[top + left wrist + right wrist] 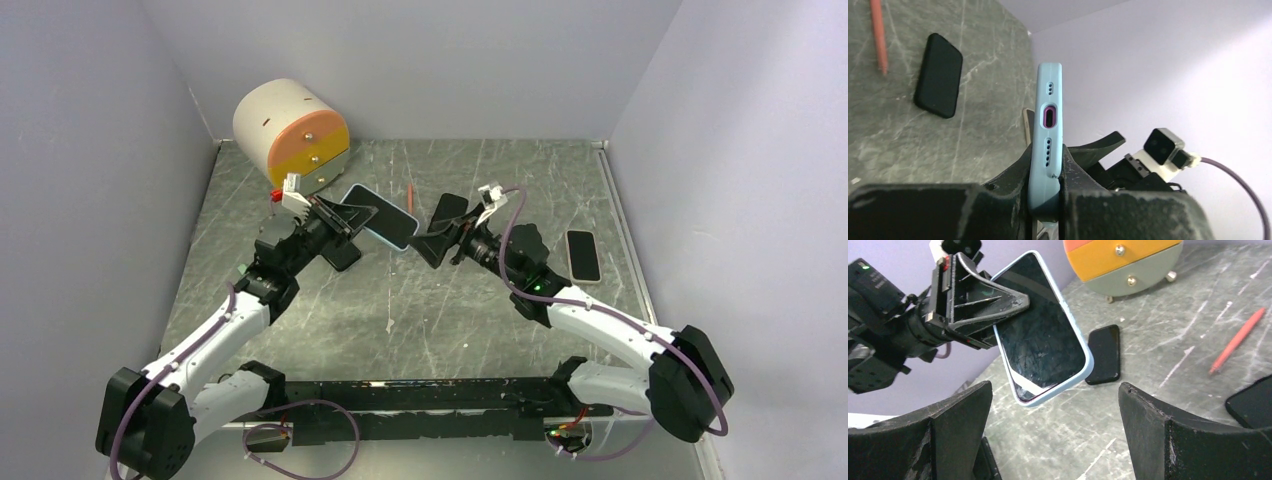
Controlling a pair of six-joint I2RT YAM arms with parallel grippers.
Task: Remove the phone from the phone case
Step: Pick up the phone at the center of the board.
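The phone (1040, 335), dark screen up, sits in a light blue phone case (385, 222) that is held in the air above the table. My left gripper (352, 215) is shut on one end of the case. In the left wrist view the case (1049, 90) stands edge-on between the fingers, its port facing the camera, with the left gripper (1047, 156) clamped on both flat sides. My right gripper (428, 232) is open just right of the case's free end. In the right wrist view that gripper (1054, 401) gapes wide below the case's free corner without touching it.
A cream drum with an orange, yellow and grey face (290, 130) stands at the back left. A red pen (410, 193) lies behind the grippers. A black phone (1104, 354) lies on the table beneath the held one, and another phone (583, 255) at the right.
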